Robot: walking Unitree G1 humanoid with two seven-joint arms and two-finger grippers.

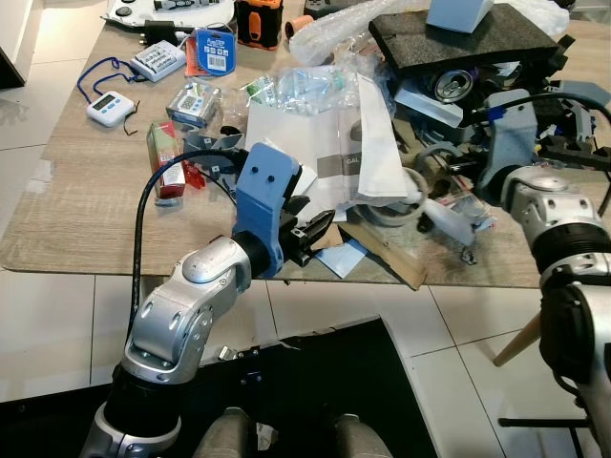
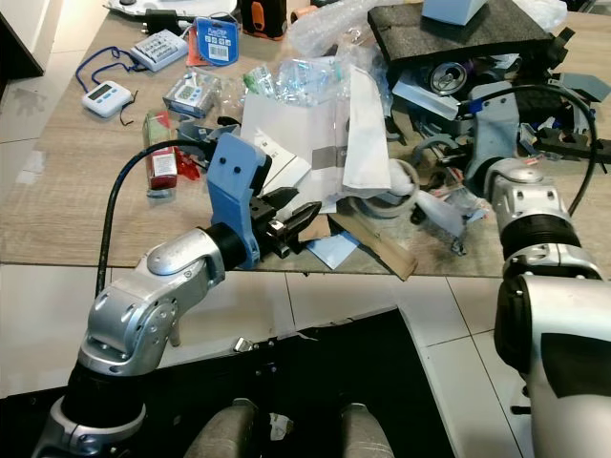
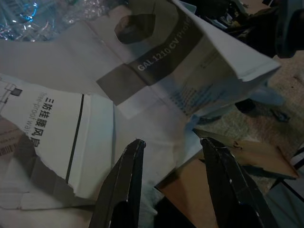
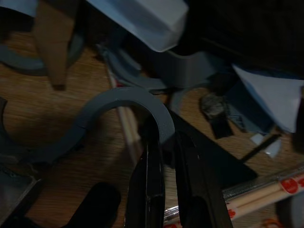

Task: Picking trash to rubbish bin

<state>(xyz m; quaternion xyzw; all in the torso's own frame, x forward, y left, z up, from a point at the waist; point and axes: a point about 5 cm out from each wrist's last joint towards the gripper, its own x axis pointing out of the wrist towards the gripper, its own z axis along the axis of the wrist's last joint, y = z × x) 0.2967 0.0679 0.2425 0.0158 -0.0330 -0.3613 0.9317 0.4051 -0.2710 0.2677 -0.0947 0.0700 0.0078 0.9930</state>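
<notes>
Item 1, the white paper bag (image 1: 315,143): the chosen landmark. We see it lying flat near the middle of the surface (image 1: 76,229), printed with a grey band, its near edge torn and ragged. It is the likeliest piece of trash in hand.

Item 2, left end effector (image 1: 315,229): we find it at the near edge of the paper bag, its two black fingers (image 3: 124,183) apart, with nothing between them. In the left wrist view the torn white flap lies just ahead of the tips.

Item 3, right end effector (image 4: 164,166): well to the right of the paper bag, among grey curved plastic pieces (image 4: 123,102). Its fingers stand close together with a narrow gap; we judge them nearly closed and cannot tell whether they grip anything.

Item 4, brown cardboard strip (image 1: 382,253): just beside the bag's near right corner, partly under it.

Item 5, clear plastic wrap (image 1: 315,86): at the far edge of the bag.

Item 6, red box (image 1: 164,162): to the left of the bag, apart from it.

Handling note: we judge the bag light, limp and easily torn further. Best taken at the near torn flap or a folded double edge, pinched firmly, lifted slowly so it does not drag neighbours.
</notes>
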